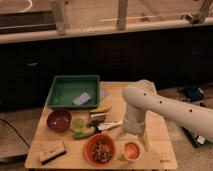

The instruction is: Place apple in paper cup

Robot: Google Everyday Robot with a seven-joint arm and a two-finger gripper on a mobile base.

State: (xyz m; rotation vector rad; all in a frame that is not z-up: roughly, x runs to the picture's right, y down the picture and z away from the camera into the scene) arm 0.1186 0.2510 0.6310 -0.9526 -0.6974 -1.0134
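Already apple (131, 149) inside paper cup (131, 151), end effector (113, 126) just above cup, finger state unclear

Two bowls (59, 120), one gripper (131, 142)

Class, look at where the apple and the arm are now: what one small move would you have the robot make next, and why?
Probably lift the end effector straight up and away. The apple appears to sit inside the paper cup already, and the arm hangs just above it.
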